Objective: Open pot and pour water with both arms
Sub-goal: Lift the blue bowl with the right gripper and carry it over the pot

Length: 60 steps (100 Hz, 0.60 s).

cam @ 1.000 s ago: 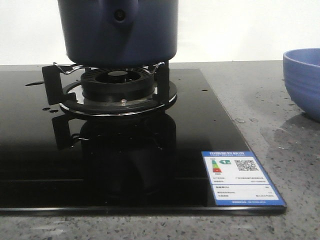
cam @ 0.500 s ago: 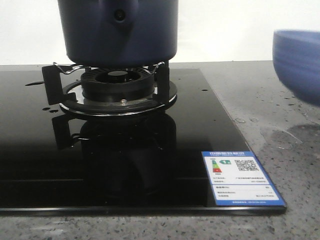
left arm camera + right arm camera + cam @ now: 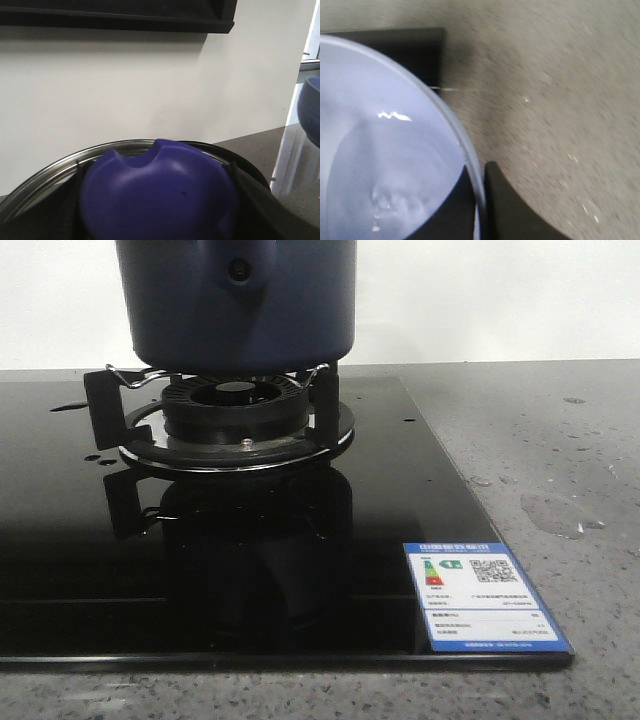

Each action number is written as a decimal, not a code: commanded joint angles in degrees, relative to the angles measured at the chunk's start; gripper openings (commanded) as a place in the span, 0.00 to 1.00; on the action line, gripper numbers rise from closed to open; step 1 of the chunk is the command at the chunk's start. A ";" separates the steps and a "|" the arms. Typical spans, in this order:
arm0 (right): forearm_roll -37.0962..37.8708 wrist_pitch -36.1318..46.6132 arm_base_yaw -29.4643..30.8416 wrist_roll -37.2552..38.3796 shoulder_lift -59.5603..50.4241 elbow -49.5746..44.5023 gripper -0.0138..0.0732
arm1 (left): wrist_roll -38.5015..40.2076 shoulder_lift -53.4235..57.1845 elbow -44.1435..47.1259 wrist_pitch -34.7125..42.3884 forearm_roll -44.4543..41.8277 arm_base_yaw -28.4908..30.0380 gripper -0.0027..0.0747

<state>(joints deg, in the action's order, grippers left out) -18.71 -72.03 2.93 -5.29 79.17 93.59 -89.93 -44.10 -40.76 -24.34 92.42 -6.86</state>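
The dark navy pot [image 3: 235, 305] stands on the burner [image 3: 235, 410], its handle mount with the round hole facing me; its top is cut off by the frame. Neither gripper shows in the front view. My left gripper [image 3: 157, 200] is shut on the blue knob [image 3: 157, 185] of the pot's steel-rimmed lid [image 3: 50, 167], held up before a white wall. My right gripper [image 3: 482, 200] is shut on the rim of a light blue bowl [image 3: 380, 150], one finger inside, one outside. Glossy water glints [image 3: 392, 116] show inside the bowl. A small puddle of water [image 3: 550, 515] lies on the counter.
The burner sits on a black glass cooktop [image 3: 200, 560] with a few drops [image 3: 70, 407] and an energy label [image 3: 485, 595] at its front right corner. Grey speckled counter [image 3: 560, 430] lies to the right. The bowl shows in the left wrist view [image 3: 310, 110].
The light blue bowl at the right rose off the counter and left the front view, leaving a wet patch. The pot has not moved.
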 commanded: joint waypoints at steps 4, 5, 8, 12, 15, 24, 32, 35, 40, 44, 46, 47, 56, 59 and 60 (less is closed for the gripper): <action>-1.72 -0.26 -4.86 -0.62 3.99 11.65 0.09 | 0.32 0.68 -1.91 -0.44 3.46 -0.48 0.42; -1.43 -0.26 -5.51 -0.62 4.34 12.21 0.09 | 0.32 0.68 -1.91 -0.44 3.46 -0.48 0.42; -0.65 -0.26 -6.82 -0.52 6.07 14.43 0.09 | 0.32 0.68 -1.91 -0.44 3.46 -0.48 0.42; 1.06 -0.26 -8.85 -0.32 7.79 17.69 0.09 | 0.32 0.68 -1.91 -0.44 3.46 -0.48 0.42; 2.63 -0.26 -10.22 0.17 9.47 19.81 0.09 | 0.32 0.68 -1.91 -0.44 3.46 -0.48 0.42; 10.37 -0.49 -14.57 2.52 13.46 26.32 0.09 | 0.32 0.68 -1.91 -0.44 3.46 -0.48 0.42; 15.42 -0.24 -17.59 3.37 16.89 30.97 0.09 | 0.32 0.68 -1.91 -0.34 3.46 -0.48 0.42; 16.50 0.15 -18.77 3.73 17.89 32.19 0.09 | 0.32 0.68 -1.91 -0.34 3.46 -0.48 0.42; 18.30 1.09 -20.35 3.70 19.43 33.92 0.09 | 0.32 0.68 -1.91 -0.23 3.46 -0.48 0.42; 20.05 2.04 -21.71 3.70 20.57 34.94 0.09 | 0.32 0.68 -1.91 -0.23 3.46 -0.48 0.42; 21.05 2.47 -22.17 3.70 21.10 35.35 0.09 | 0.32 0.68 -1.91 -0.23 3.46 -0.48 0.42; 21.74 2.76 -22.83 3.70 21.41 35.58 0.09 | 0.32 0.68 -1.91 -0.23 3.46 -0.48 0.42; 24.96 5.38 -25.16 3.70 22.69 35.96 0.09 | 0.32 0.68 -1.91 -0.23 3.46 -0.48 0.42; 25.91 6.46 -25.82 3.81 23.13 35.96 0.09 | 0.32 0.68 -1.91 -0.23 3.46 -0.48 0.42; 26.35 6.98 -25.97 3.79 23.14 35.96 0.09 | 0.32 0.68 -1.91 -0.23 3.46 -0.48 0.42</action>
<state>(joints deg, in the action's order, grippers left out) 4.03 -71.98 -21.30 -2.16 104.21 127.19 -89.93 -44.10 -40.76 -24.34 92.42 -6.86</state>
